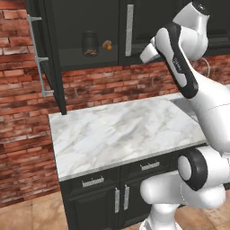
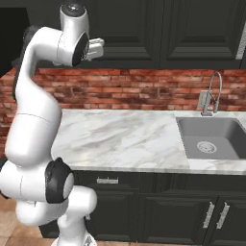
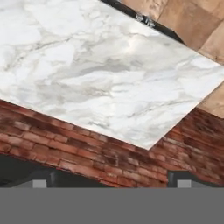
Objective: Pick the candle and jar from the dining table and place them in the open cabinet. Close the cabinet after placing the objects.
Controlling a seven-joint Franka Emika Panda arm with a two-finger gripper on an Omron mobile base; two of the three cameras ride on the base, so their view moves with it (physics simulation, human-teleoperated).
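Sitting side by side on the dark shelf of the open black cabinet (image 1: 81, 45): near-black jar (image 1: 90, 43) and tiny tan candle (image 1: 107, 44) just right; gripper (image 3: 112, 178) hovering, fingers spread wide, holding nothing.

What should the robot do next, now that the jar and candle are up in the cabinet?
Probably swing the open end effector toward the open cabinet door to push it shut. The jar and candle already sit on the cabinet shelf, and the door stands wide open.
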